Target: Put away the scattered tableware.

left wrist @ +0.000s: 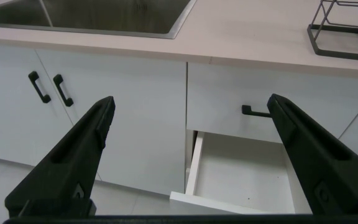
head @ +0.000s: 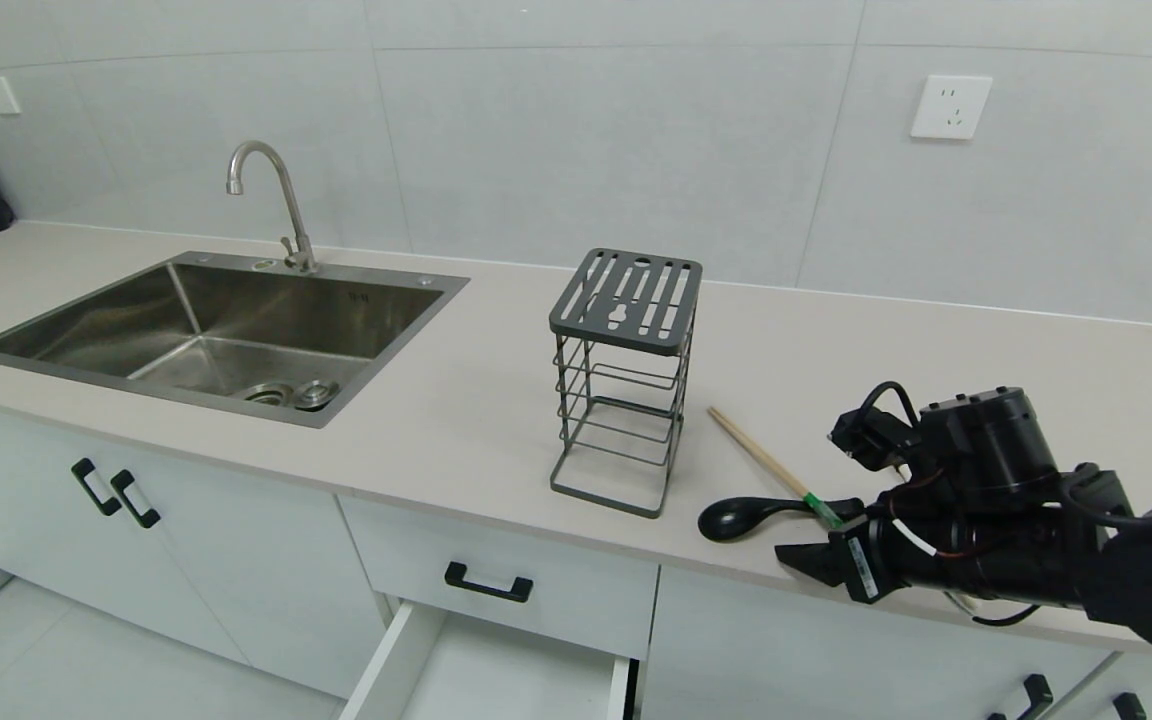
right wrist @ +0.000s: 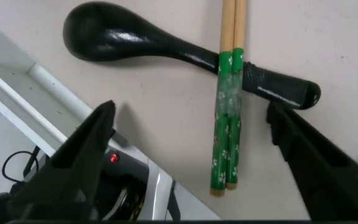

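Observation:
A black spoon (head: 736, 518) lies near the counter's front edge at the right. A pair of wooden chopsticks (head: 761, 458) with green ends lies across its handle. My right gripper (head: 821, 535) hovers just above them, at the front edge, and is open. In the right wrist view the spoon (right wrist: 135, 43) and chopsticks (right wrist: 229, 93) lie between and ahead of the spread fingers (right wrist: 98, 130) of that gripper (right wrist: 190, 115). A dark wire cutlery rack (head: 626, 380) stands upright left of the tableware. My left gripper (left wrist: 191, 102) is open and holds nothing, low in front of the cabinets.
A steel sink (head: 286, 310) with a faucet (head: 271, 190) takes the counter's left part. Below the counter a white drawer (head: 496, 680) stands pulled out, shown as a drawer (left wrist: 241, 174) in the left wrist view. Cabinet doors carry black handles (left wrist: 48, 90). The tiled wall closes the back.

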### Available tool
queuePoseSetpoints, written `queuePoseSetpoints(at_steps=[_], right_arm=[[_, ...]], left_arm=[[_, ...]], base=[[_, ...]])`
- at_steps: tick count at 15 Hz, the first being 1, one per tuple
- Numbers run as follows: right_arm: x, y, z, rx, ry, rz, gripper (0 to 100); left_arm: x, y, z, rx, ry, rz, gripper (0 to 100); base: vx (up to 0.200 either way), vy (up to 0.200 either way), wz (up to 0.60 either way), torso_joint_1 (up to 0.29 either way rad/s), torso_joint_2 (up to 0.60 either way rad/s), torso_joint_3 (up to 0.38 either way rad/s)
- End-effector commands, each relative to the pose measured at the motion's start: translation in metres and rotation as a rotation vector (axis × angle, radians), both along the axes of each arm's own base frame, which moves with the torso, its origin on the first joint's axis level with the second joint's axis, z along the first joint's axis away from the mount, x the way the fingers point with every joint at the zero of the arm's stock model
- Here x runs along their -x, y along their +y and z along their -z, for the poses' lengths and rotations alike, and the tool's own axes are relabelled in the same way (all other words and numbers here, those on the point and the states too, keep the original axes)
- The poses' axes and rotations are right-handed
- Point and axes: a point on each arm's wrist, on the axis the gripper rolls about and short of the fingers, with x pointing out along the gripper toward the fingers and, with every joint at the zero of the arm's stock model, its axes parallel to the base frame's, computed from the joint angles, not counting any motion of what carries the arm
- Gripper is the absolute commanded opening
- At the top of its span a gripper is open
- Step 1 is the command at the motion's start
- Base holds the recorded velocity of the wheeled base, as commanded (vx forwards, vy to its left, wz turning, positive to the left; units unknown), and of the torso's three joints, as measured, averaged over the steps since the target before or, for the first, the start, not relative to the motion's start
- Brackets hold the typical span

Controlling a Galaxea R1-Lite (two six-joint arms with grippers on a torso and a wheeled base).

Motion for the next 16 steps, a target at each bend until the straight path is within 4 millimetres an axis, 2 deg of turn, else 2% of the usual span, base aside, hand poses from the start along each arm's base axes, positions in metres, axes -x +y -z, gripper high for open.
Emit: queuePoseSetpoints(at_steps=[1, 6, 9, 10, 11, 13, 15, 16], right_arm=[[-0.005, -0.001, 0.003, 0.015, -0.012, 0.027, 0], [-0.012, -0.016, -0.001, 0.026, -0.035, 0.116, 0], [0.0, -0.029, -0.027, -0.006, -0.121, 0.145, 0], [0.0, -0.029, -0.027, -0.006, -0.123, 0.145, 0], [0.012, -0.032, -0.039, -0.022, -0.165, 0.143, 0], [0.022, -0.032, -0.053, -0.044, -0.221, 0.131, 0], [0.031, -0.028, -0.075, -0.097, -0.364, 0.11, 0], [0.034, -0.027, -0.078, -0.112, -0.412, 0.107, 0]], left_arm=[[0.0, 0.0, 0.0, 0.0, 0.0, 0.0, 100], [0.0, 0.0, 0.0, 0.0, 0.0, 0.0, 100], [0.0, 0.0, 0.0, 0.0, 0.0, 0.0, 100], [0.0, 0.0, 0.0, 0.0, 0.0, 0.0, 100], [0.0, 0.0, 0.0, 0.0, 0.0, 0.0, 100], [0.0, 0.0, 0.0, 0.0, 0.0, 0.0, 100], [0.0, 0.0, 0.0, 0.0, 0.0, 0.0, 100], [0.0, 0.0, 0.0, 0.0, 0.0, 0.0, 100]], base=[[0.0, 0.0, 0.0, 0.0, 0.0, 0.0], [0.0, 0.0, 0.0, 0.0, 0.0, 0.0], [0.0, 0.0, 0.0, 0.0, 0.0, 0.0], [0.0, 0.0, 0.0, 0.0, 0.0, 0.0], [0.0, 0.0, 0.0, 0.0, 0.0, 0.0], [0.0, 0.0, 0.0, 0.0, 0.0, 0.0], [0.0, 0.0, 0.0, 0.0, 0.0, 0.0], [0.0, 0.0, 0.0, 0.0, 0.0, 0.0]])
